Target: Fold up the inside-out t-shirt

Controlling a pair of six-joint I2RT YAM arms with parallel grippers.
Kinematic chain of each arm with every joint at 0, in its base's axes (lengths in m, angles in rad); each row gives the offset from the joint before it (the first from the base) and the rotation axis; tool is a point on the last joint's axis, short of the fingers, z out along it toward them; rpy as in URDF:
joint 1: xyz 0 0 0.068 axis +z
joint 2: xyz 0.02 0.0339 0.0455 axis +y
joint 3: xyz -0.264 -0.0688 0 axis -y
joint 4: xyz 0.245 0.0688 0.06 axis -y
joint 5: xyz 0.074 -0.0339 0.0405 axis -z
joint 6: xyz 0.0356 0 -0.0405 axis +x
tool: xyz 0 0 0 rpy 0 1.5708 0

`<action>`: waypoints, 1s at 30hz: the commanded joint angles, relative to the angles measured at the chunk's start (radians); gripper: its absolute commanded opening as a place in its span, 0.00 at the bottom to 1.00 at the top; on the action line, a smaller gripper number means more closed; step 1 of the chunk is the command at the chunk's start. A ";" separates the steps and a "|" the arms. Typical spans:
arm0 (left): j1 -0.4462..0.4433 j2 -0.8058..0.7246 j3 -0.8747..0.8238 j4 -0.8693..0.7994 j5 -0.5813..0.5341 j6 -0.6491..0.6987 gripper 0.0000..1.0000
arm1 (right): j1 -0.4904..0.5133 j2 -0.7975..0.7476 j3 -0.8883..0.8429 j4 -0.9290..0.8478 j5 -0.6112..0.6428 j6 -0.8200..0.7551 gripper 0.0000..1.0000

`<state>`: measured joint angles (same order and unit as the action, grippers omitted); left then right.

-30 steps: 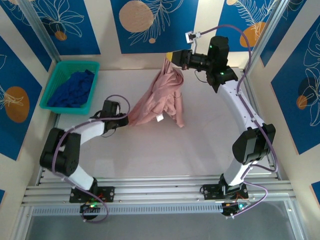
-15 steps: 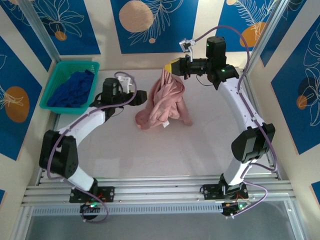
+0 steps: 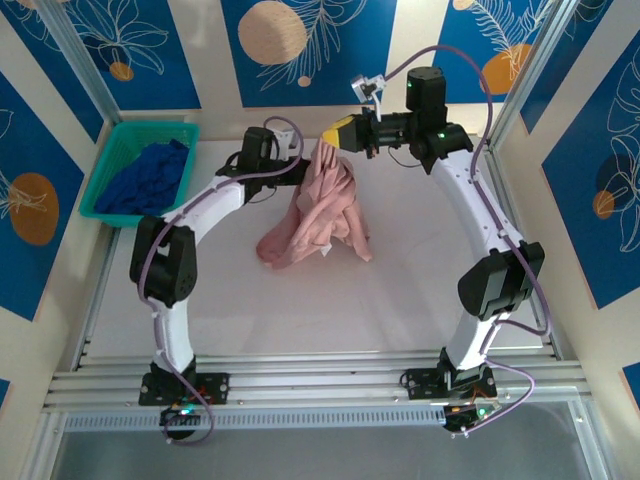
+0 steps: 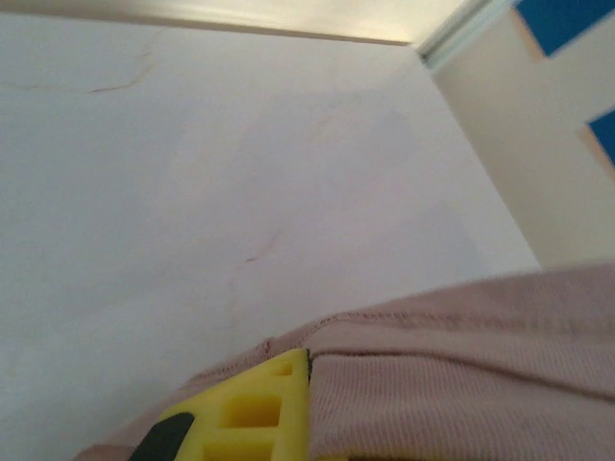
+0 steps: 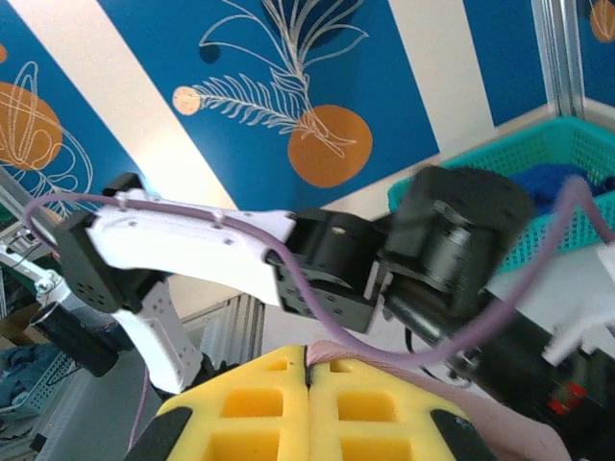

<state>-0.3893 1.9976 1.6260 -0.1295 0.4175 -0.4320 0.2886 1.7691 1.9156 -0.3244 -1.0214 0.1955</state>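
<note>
The pale surface point(image 3: 420, 300) carries the dusty-pink t-shirt point(image 3: 325, 205) toward 12 o'clock, with its top hoisted and its lower folds heaped on the surface. At 10 o'clock a teal basket point(image 3: 108, 165) holds a dark blue garment point(image 3: 145, 180). The right gripper point(image 3: 335, 133) pinches the t-shirt's top. The left gripper point(image 4: 303, 370), at its 9 o'clock, is closed on the cloth too.

Looks like a robotics lab cell. Boxed in around the white table point(image 3: 300, 300) by printed blue-and-orange wall panels point(image 3: 300, 40) on metal posts point(image 3: 80, 65). Fitted at the table's near edge with aluminium rails point(image 3: 320, 385) carrying a cabled left arm point(image 3: 195, 215) and right arm point(image 3: 480, 215). Furnished at its far left corner with a teal basket point(image 3: 108, 160).
</note>
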 commanded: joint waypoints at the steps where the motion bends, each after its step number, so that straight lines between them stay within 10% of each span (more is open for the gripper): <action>1: 0.056 0.067 0.042 -0.130 -0.084 -0.073 0.00 | 0.005 -0.064 0.056 0.159 -0.011 0.139 0.00; 11: 0.118 0.067 0.045 -0.280 -0.194 0.042 0.19 | 0.019 -0.113 0.032 0.292 0.328 0.378 0.00; 21: 0.147 -0.265 -0.249 -0.187 -0.337 0.055 0.50 | 0.039 -0.112 0.048 0.223 0.507 0.403 0.00; 30: 0.111 -0.639 -0.535 0.133 -0.037 -0.035 0.67 | 0.046 0.003 0.355 -0.169 0.405 0.188 0.00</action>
<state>-0.2596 1.4258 1.1084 -0.1596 0.2371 -0.4274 0.3283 1.7592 2.2017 -0.3637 -0.5648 0.4782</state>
